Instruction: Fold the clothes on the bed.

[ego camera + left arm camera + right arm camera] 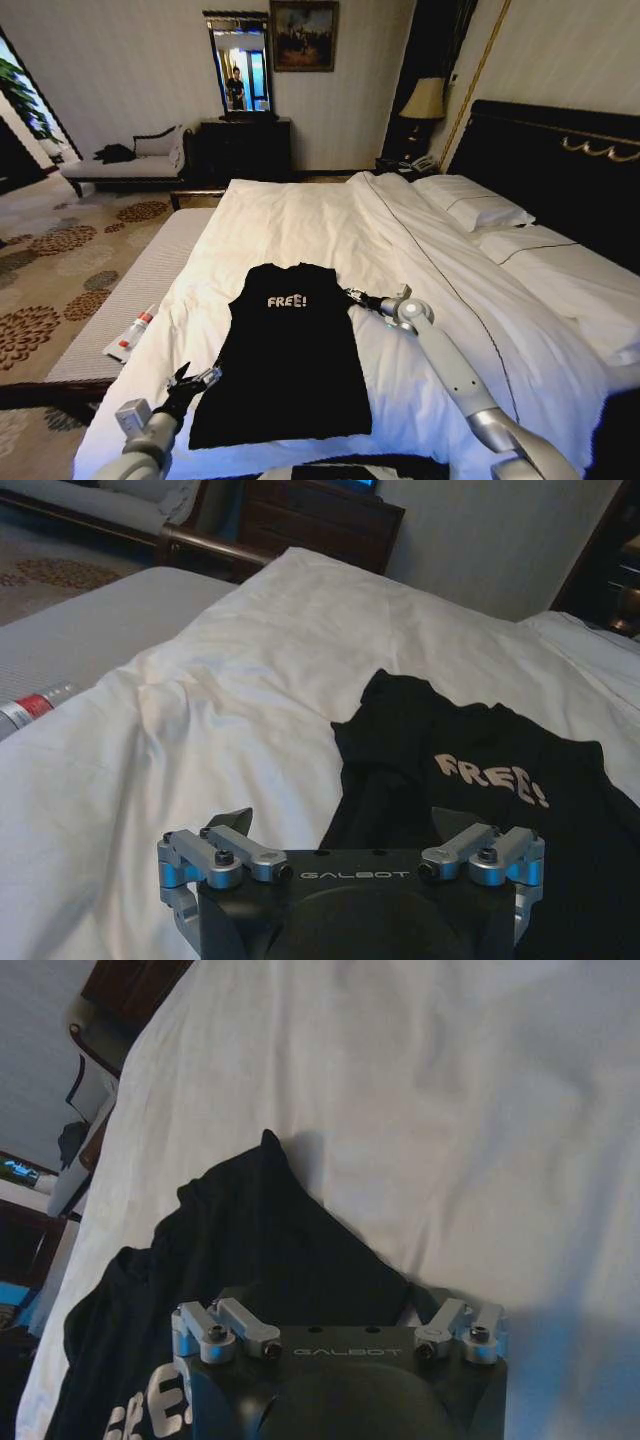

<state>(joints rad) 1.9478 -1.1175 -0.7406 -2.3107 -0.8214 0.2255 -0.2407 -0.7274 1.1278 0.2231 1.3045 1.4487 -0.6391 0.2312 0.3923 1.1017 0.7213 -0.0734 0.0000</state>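
Soft black short-sleeved T-shirt flat on white-sheeted bed, sleeves tucked. Left tool and right tool, both spread wide, empty, flank it; next, likely grasping edges.

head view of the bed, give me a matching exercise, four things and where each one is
Things:
1. black T-shirt
2. left pincer
3. right pincer
4. pillows

Places:
A. at the shirt's upper right edge, near the shoulder
B. by the dark headboard, on the far right of the bed
C. spread flat on the white duvet, lettering up
D. at the shirt's lower left edge, near the hem

Pairs: 1-C, 2-D, 3-A, 4-B
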